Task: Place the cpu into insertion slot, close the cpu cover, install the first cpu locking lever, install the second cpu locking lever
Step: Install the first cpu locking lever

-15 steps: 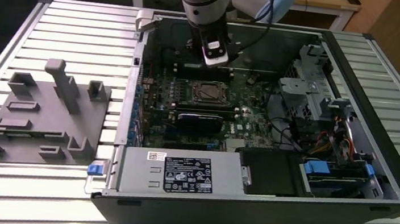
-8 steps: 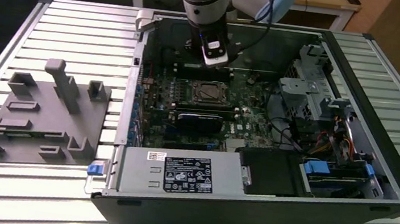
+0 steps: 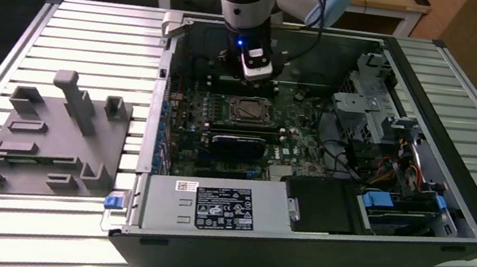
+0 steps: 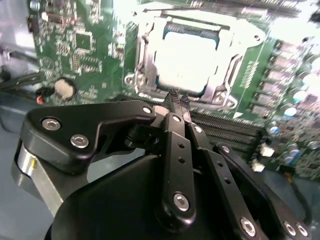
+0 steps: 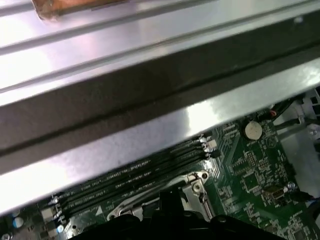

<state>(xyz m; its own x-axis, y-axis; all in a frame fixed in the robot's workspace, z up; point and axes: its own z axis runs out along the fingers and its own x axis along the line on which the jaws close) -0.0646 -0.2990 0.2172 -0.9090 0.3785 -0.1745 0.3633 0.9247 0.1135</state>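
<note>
With the cpu (image 4: 186, 59) seated under the cover (image 4: 145, 55), my pincer (image 4: 178, 104), pressed together and empty, sits at its 12 o'clock; lever pushes should stay slow and straight.

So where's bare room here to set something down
The ribbed table is bare beyond the grey fixture and along the near edge before the computer case. Inside the case it's crowded, the gripper hanging by the cpu.

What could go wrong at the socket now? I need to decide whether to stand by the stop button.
The gripper hangs close over the cpu cover, which lies down around the cpu. Its tips may scrape the cover's edge or the memory slots beside it, or slip off thin metal.
</note>
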